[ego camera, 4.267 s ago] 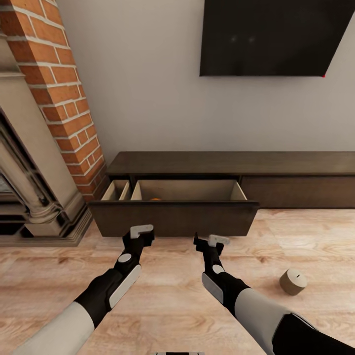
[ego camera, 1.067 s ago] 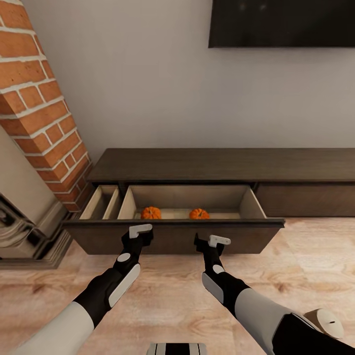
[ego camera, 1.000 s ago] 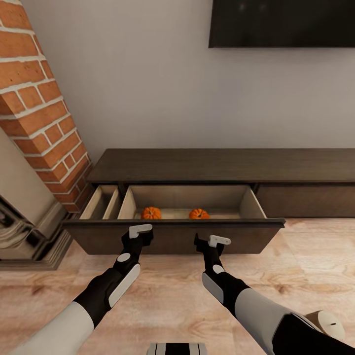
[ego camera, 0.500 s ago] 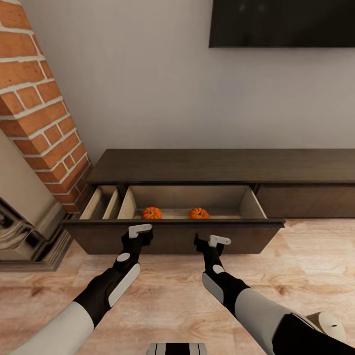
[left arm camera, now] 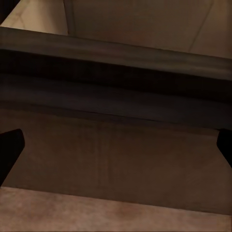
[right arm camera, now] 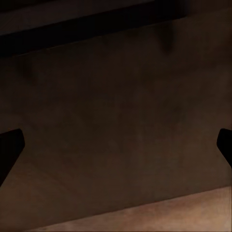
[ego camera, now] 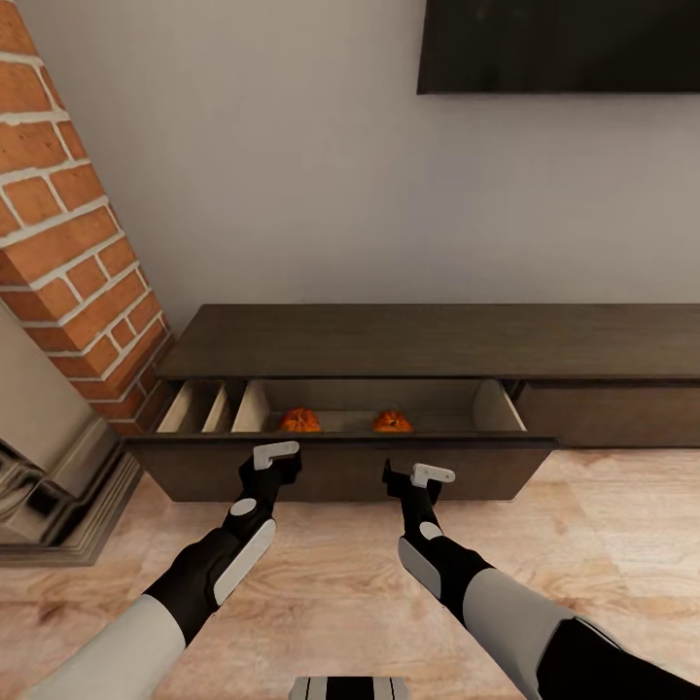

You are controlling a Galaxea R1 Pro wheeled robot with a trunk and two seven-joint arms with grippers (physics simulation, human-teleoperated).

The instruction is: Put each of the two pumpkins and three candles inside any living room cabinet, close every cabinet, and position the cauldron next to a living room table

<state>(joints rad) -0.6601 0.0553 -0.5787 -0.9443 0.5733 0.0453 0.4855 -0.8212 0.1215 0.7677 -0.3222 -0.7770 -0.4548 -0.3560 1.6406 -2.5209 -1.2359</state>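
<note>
Drawer front slides further in than before, both pumpkins inside; left gripper and right gripper spread wide, empty, pushing it shut.

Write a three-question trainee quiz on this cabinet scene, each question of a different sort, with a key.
1. True or false: the cabinet drawer is fully shut.
2. How many pumpkins lie in the drawer?
3. The left gripper and right gripper are: A) holding pumpkins, B) open and empty, facing the drawer front, C) resting on the cabinet top.

Key:
1. False; it is pulled out.
2. Two: left pumpkin, right pumpkin.
3. B.
</note>
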